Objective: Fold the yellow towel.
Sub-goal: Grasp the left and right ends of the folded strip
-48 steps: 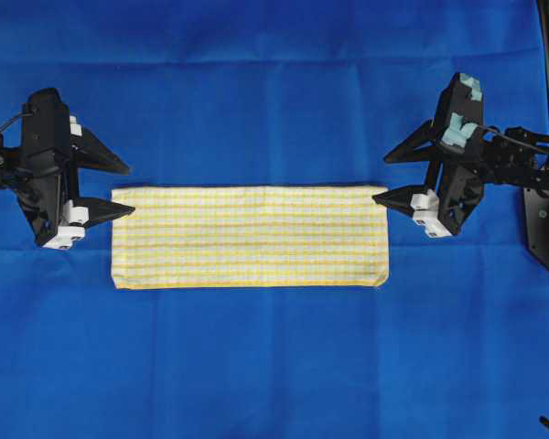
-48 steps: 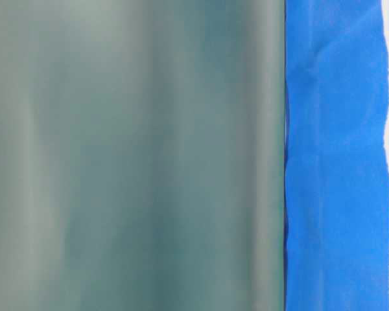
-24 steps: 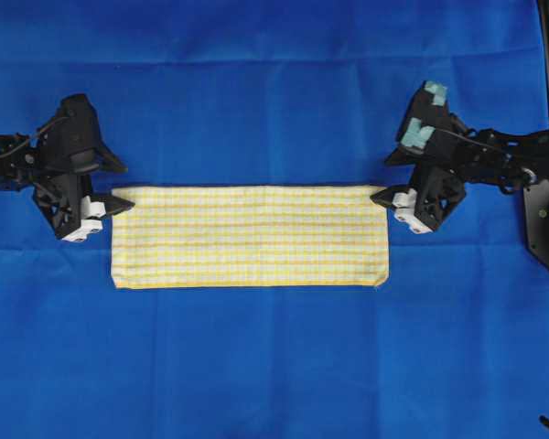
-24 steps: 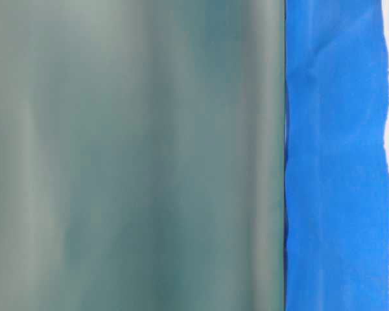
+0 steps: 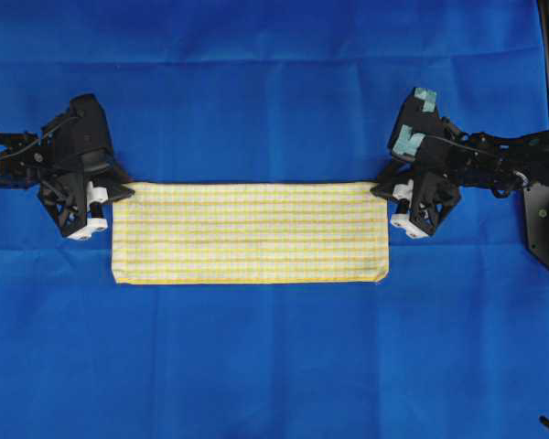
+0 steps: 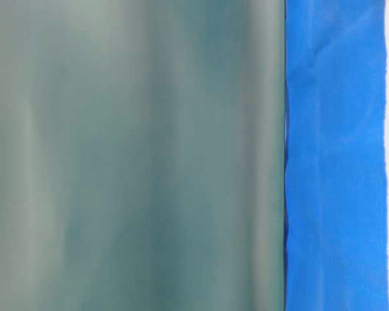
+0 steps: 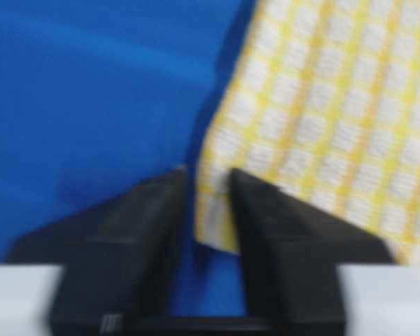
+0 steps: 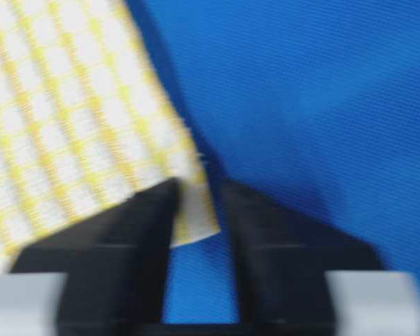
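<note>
The yellow towel (image 5: 250,232) lies flat on the blue cloth (image 5: 274,366) near the middle of the overhead view, a long strip running from 9 o'clock to 3 o'clock, apparently already folded at least once, since its lower edge looks thick and rounded.

The left gripper (image 5: 121,191) sits at the strip's far corner on the 9 o'clock end. In its wrist view the two black fingers (image 7: 150,231) stand narrowly apart with the towel's corner between them; the jaws have pinched in on that corner, though blur leaves it unclear whether the pads press the cloth firmly. The right gripper (image 5: 382,191) mirrors this at the far corner on the 3 o'clock end, and its wrist view shows the towel's corner (image 8: 189,210) caught between its near-closed fingers in the same way.

Taking both far corners at once probably serves to keep the long edge taut and straight, so it can be lifted as one line and carried toward 6 o'clock onto the near edge. The grippers approach from outside the short ends, which leaves the towel's face unobstructed for that fold.

The table-level view shows only a blurred grey-green surface and a strip of blue cloth, so it adds nothing about the grasp.
</note>
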{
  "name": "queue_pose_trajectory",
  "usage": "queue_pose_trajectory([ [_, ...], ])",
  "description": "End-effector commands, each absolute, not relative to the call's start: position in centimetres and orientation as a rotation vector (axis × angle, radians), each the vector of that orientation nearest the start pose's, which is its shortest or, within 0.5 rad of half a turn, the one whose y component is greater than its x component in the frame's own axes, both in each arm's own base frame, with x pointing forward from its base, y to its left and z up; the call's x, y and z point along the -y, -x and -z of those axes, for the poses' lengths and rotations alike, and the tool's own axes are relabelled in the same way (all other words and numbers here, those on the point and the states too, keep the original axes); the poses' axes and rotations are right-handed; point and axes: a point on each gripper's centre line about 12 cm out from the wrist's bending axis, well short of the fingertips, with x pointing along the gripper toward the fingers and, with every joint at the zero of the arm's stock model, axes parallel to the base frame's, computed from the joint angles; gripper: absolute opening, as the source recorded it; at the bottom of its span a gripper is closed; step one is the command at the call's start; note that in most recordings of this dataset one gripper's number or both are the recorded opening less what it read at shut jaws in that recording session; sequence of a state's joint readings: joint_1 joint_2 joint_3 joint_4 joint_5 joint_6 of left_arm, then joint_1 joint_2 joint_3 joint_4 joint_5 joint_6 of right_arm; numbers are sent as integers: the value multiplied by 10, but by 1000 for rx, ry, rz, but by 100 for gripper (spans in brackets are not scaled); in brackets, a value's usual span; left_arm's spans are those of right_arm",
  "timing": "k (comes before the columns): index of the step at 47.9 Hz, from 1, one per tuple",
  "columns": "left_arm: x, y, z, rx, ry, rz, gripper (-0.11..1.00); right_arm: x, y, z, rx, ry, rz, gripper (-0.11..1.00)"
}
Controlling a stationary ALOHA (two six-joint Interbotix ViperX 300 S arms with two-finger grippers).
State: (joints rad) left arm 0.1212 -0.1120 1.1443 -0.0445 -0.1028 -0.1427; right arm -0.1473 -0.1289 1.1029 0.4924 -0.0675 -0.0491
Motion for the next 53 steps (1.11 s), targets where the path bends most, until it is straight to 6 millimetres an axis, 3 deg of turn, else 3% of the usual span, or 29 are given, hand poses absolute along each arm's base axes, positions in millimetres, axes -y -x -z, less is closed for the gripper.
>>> queue_pose_trajectory([
  [1,-29,-247,-77,-947,222,-198,9,43,-263,-95,-844,-459,362,12],
  [4,-29,-248,-78,-952,223,-198,2,43,-262,-95,-846,-458,361,3],
  [19,-29,-250,-84,-958,223,-195,2,43,-262,-104,-810,-464,359,3],
  [36,-29,-259,-143,-836,215,-177,2,48,-253,-143,-687,-489,345,3],
  [45,-28,-251,-175,-728,212,-169,2,46,-251,-166,-628,-481,313,3],
  [53,-27,-241,-190,-675,213,-165,2,44,-247,-180,-591,-478,293,3],
])
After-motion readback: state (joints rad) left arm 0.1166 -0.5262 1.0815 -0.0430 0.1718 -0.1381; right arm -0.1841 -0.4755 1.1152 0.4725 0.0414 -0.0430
